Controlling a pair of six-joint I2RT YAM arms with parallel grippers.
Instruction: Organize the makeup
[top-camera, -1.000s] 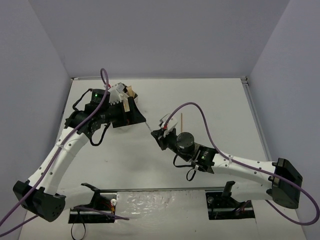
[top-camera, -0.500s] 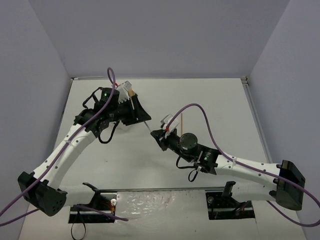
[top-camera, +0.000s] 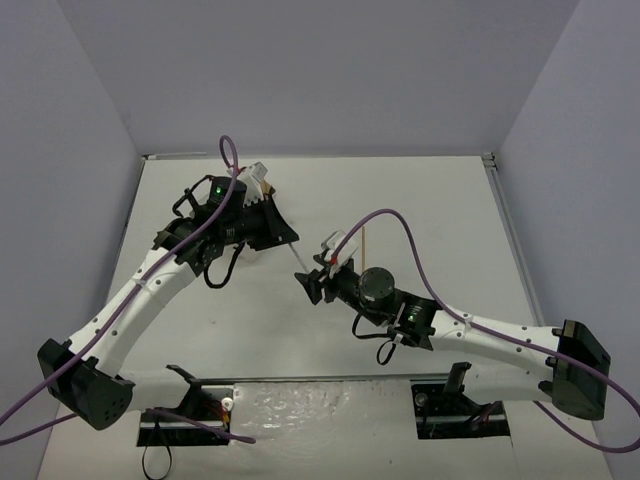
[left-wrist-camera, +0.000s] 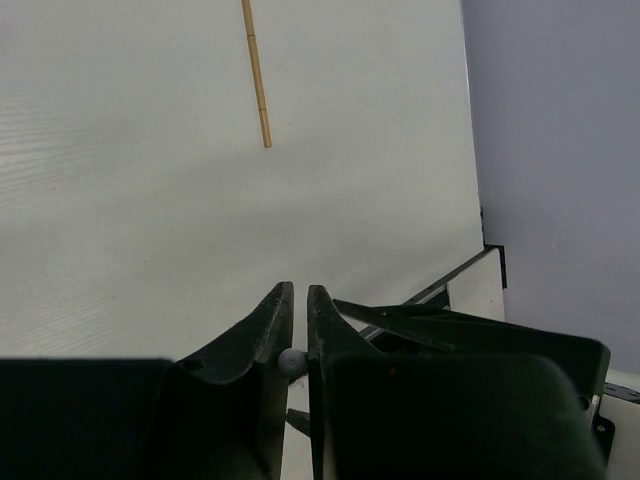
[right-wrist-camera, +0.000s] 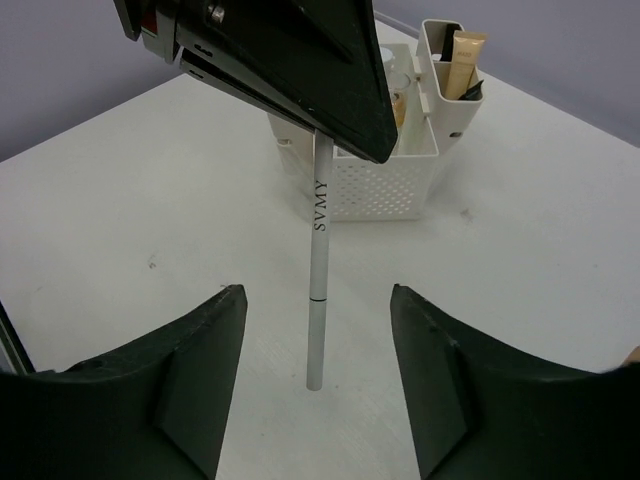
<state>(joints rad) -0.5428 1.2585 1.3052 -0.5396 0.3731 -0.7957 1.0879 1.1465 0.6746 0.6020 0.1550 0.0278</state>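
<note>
A thin silver-grey makeup pencil (right-wrist-camera: 319, 240) with black lettering hangs above the table, its upper end clamped in my left gripper (right-wrist-camera: 300, 70). In the left wrist view the left gripper (left-wrist-camera: 296, 300) is shut, with the pencil's round end (left-wrist-camera: 291, 361) pinched between its fingers. My right gripper (right-wrist-camera: 315, 292) stands open, its fingers apart on either side of the pencil's lower end without touching it. From above, the pencil (top-camera: 300, 258) runs between the left gripper (top-camera: 287, 237) and the right gripper (top-camera: 318, 280). A tan stick (top-camera: 366, 245) lies on the table beyond the right gripper.
A white perforated plastic box (right-wrist-camera: 372, 185) stands behind the pencil, with a tan tube (right-wrist-camera: 463, 65) upright in its side compartment. In the top view the box (top-camera: 258, 176) is mostly hidden behind the left arm. The tan stick (left-wrist-camera: 257, 75) lies ahead of the left gripper.
</note>
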